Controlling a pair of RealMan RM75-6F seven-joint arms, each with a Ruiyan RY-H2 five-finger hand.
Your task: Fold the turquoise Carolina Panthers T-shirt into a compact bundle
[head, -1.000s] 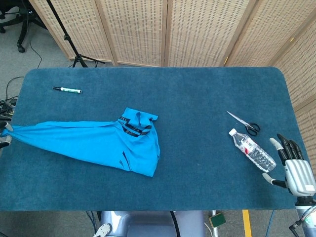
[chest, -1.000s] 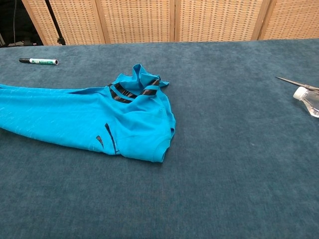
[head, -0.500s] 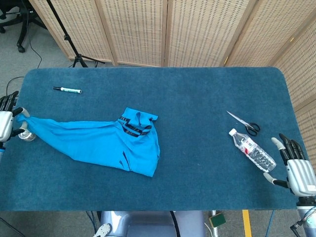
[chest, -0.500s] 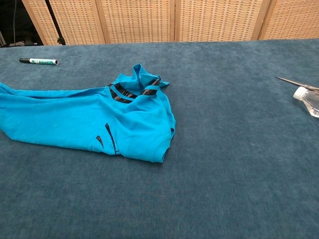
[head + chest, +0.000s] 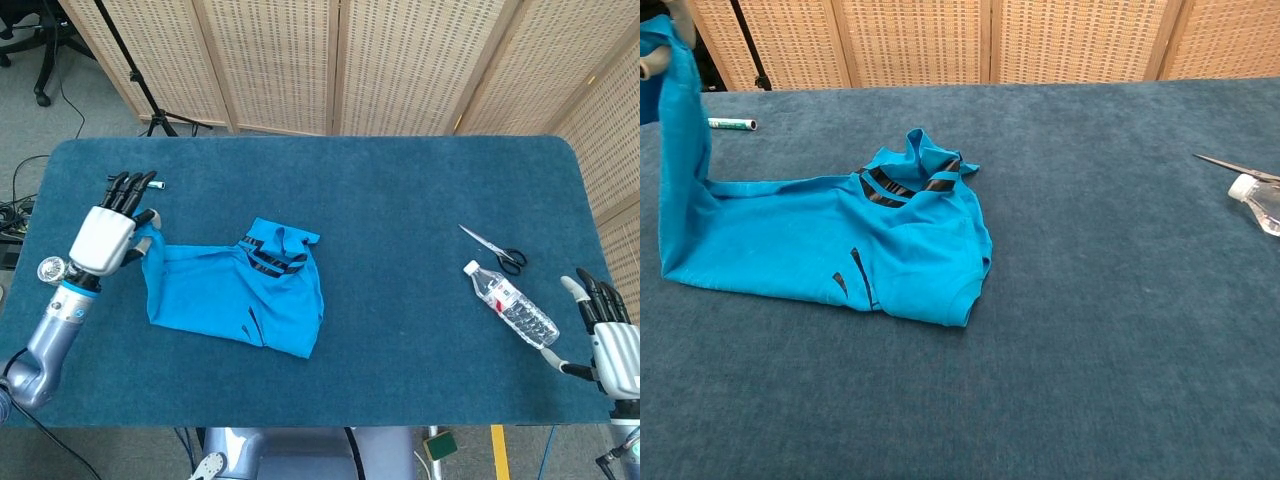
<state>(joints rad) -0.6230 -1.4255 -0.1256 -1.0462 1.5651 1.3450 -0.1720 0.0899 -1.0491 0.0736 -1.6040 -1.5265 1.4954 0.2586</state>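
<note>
Here, turquoise cotton T-shirt with black collar stripes (image 5: pixel 240 295) lying left of centre on the blue carpeted bench (image 5: pixel 400 200), its left end lifted clear and pinched by the left robot hand (image 5: pixel 110 230). Right robot hand (image 5: pixel 612 345) idle at the bench's right edge, holding nothing, fingers spread. Likely risks: fabric slipping from a thin pinch, or the raised end dragging the bunched collar sideways and skewing the fold.

Big table (image 5: pixel 400 190) with a dark teal carpet-like top. The turquoise T-shirt (image 5: pixel 255 295) lies left of centre. A marker (image 5: pixel 732 124) sits beyond the shirt's left end; scissors (image 5: pixel 495 249) and a plastic water bottle (image 5: pixel 511 303) lie well off to its right.
</note>
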